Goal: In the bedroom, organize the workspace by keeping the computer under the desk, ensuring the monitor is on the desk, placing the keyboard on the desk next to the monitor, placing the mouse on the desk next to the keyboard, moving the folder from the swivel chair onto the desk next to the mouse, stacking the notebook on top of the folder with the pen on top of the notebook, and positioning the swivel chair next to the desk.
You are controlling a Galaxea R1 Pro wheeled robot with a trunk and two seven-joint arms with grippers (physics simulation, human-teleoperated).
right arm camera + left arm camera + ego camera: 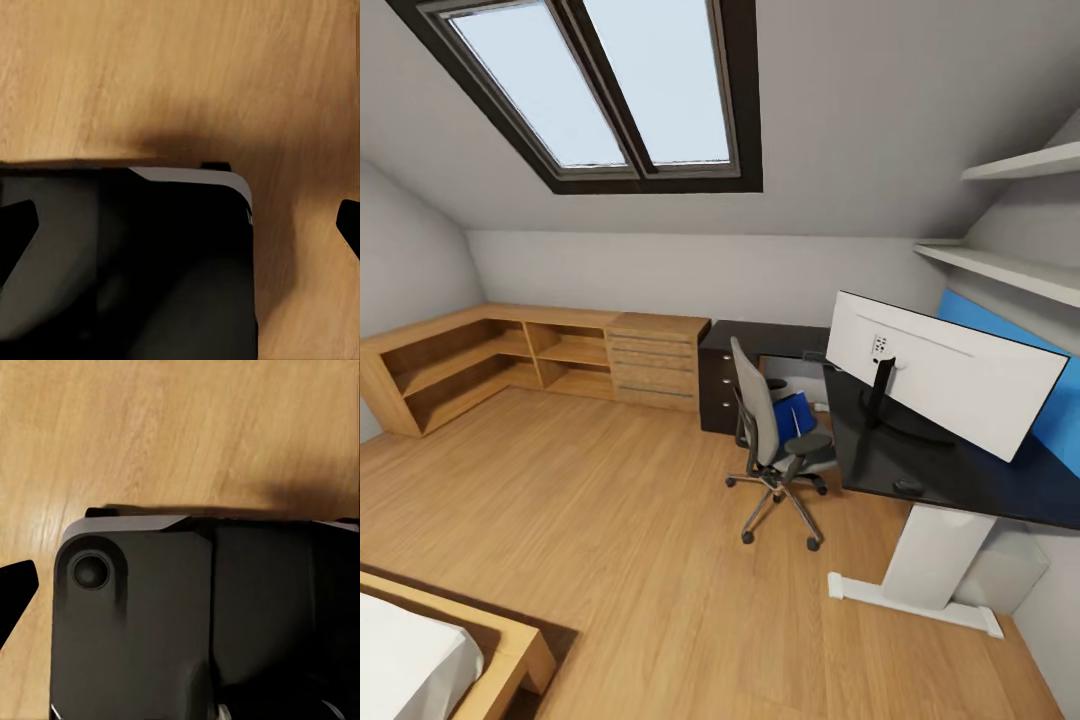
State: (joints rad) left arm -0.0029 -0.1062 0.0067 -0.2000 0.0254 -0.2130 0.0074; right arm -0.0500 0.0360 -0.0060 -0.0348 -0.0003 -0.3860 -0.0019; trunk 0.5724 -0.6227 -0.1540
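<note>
The swivel chair (765, 430) stands on the wood floor beside the black desk (860, 445), its grey back to the left. The blue folder (796, 415) lies on its seat. On the desk stands the wide monitor (950, 385), white back facing me, with the small dark mouse (908, 486) near the desk's front edge. A pale box, apparently the computer (1012, 572), sits under the desk by the wall. Keyboard, notebook and pen are out of view. My left gripper (180, 585) and right gripper (180, 225) hang open over the robot's dark body and the floor, holding nothing.
A black drawer unit (717, 390) ends the desk's far wing, next to a light wooden dresser (655, 360) and low corner shelving (460, 365). A bed corner (450, 650) lies near left. Wall shelves (1010, 270) hang above the desk. Open floor (610, 520) separates me from the chair.
</note>
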